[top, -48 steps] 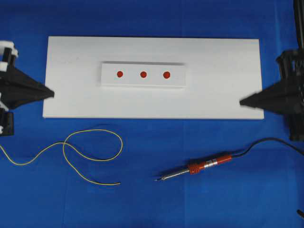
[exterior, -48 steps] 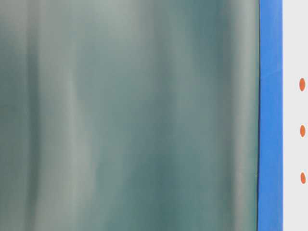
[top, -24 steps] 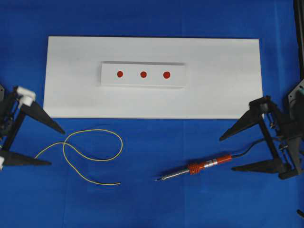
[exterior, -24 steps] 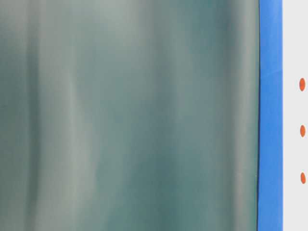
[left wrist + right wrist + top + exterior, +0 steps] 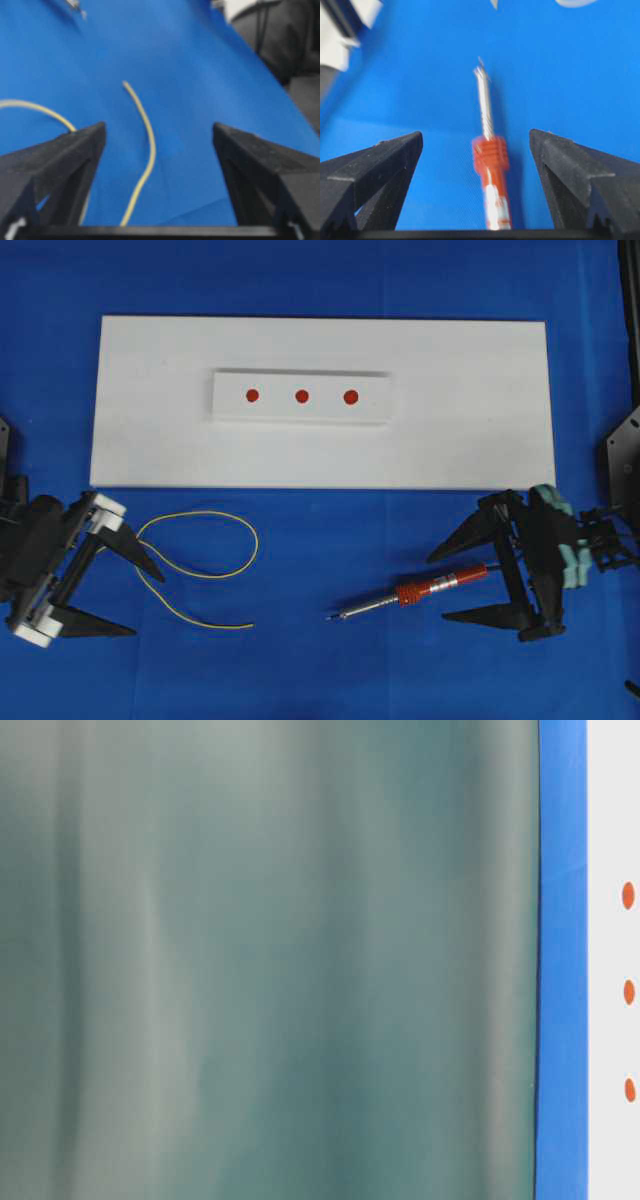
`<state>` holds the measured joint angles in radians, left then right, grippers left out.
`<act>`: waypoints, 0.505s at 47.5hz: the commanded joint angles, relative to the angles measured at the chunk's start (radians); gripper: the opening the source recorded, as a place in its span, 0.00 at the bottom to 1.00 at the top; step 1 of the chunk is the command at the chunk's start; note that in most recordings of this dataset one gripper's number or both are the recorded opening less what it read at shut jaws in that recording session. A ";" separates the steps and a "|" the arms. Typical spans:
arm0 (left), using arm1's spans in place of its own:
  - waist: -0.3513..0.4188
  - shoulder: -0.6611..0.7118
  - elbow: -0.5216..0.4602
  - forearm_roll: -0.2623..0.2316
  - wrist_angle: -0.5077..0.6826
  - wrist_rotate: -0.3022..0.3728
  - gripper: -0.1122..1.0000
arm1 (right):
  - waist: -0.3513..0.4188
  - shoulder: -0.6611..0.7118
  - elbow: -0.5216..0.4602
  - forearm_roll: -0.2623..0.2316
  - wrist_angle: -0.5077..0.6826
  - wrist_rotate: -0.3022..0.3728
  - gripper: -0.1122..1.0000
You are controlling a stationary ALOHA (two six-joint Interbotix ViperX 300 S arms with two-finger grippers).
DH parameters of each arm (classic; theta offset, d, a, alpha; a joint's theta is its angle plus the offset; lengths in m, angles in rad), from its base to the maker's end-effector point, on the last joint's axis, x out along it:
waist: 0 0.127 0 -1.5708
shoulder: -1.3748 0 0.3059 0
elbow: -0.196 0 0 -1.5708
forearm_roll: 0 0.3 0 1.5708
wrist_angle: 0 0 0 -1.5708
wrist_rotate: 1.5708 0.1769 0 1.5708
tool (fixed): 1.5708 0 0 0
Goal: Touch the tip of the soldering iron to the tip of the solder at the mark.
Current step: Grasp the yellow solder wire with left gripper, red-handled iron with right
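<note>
In the overhead view the left gripper (image 5: pixel 128 597) sits at the lower left of the frame with its jaws spread wide and nothing between them; its upper finger (image 5: pixel 135 548) lies over the left part of the solder (image 5: pixel 205 574), though contact cannot be told. The solder curves in a loose yellow loop on the blue cloth (image 5: pixel 330 670), below the white board (image 5: pixel 470 400), and its free end (image 5: pixel 249 625) points right at lower centre. The left wrist view shows a strand of solder (image 5: pixel 145 165) running between the 2 dark fingers (image 5: pixel 60 155), untouched.

The right gripper (image 5: pixel 440 587) sits at the lower right, also spread wide, straddling the rear of the soldering iron (image 5: pixel 420 592) without clamping it. The iron lies flat on the cloth, tip (image 5: pixel 331 619) toward the lower centre. The right wrist view shows the red collar (image 5: pixel 490 155) midway between the fingers.

A raised white block (image 5: pixel 300 418) on the board carries 3 red marks (image 5: pixel 302 396). The table-level view is mostly a blurred grey-green surface.
</note>
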<state>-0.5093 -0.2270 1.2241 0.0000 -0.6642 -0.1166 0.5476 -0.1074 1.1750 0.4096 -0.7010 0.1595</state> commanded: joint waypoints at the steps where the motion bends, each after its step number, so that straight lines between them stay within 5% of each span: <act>1: -0.003 0.089 -0.015 0.000 -0.091 -0.003 0.82 | 0.028 0.063 -0.005 0.057 -0.063 -0.003 0.87; 8: -0.003 0.242 -0.060 -0.002 -0.161 -0.012 0.82 | 0.057 0.164 -0.021 0.112 -0.115 -0.003 0.87; 24: -0.005 0.402 -0.143 -0.002 -0.163 -0.012 0.80 | 0.061 0.270 -0.049 0.137 -0.124 -0.003 0.81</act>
<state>-0.5108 0.1779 1.0937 0.0000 -0.8161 -0.1289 0.6059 0.1641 1.1382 0.5430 -0.8161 0.1549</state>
